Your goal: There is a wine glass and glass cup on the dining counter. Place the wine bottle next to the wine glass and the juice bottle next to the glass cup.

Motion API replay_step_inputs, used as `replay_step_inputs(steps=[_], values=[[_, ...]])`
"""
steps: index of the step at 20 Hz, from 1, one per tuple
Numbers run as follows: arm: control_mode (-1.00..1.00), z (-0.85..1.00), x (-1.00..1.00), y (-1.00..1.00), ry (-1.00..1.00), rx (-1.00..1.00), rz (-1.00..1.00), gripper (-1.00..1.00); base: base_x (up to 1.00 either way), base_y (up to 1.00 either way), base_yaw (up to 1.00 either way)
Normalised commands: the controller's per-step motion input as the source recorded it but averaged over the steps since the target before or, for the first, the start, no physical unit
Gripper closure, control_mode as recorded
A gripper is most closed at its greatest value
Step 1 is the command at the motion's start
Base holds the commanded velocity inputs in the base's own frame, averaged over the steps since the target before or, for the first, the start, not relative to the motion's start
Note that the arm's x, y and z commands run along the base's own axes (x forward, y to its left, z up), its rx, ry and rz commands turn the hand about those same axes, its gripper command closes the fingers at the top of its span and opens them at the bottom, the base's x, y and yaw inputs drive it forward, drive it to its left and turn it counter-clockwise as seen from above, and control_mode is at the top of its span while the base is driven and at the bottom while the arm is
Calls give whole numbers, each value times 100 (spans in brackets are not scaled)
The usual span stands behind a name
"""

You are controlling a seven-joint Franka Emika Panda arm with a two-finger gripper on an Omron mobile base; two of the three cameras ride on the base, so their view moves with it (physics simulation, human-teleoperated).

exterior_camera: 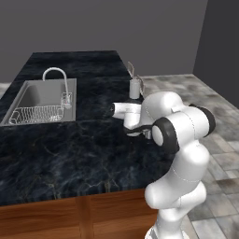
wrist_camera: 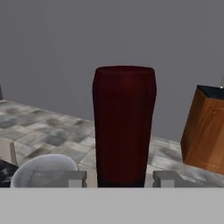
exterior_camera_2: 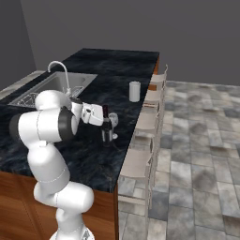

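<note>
Gripper (exterior_camera_2: 106, 123) is open around the wine bottle (exterior_camera_2: 106, 127), upright, dark red neck between its fingertips (wrist_camera: 74, 179). Bottle is sitting on the dining counter (exterior_camera_2: 89, 154), wine glass (exterior_camera_2: 114, 121) touching or just beside it. Glass cup (exterior_camera_2: 134, 91) is standing farther along, well apart.

A white robot arm's gripper (exterior_camera_2: 106, 123) reaches the wine bottle (exterior_camera_2: 106, 127) standing beside the wine glass (exterior_camera_2: 113, 123) near the edge of the dining counter (exterior_camera_2: 93, 159); the glass cup (exterior_camera_2: 134, 91) stands farther along, well apart.
</note>
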Motion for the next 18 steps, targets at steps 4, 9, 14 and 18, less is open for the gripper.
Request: replay_step_inputs(steps=[4,9,14,18], values=[[-100,-13,1,0,0,0,0,100,0,0,0],[-100,-13,1,0,0,0,0,100,0,0,0],[-100,-18,-4,0,0,0,0,100,0,0,0],[-100,-18,-20,0,0,0,0,100,0,0,0]])
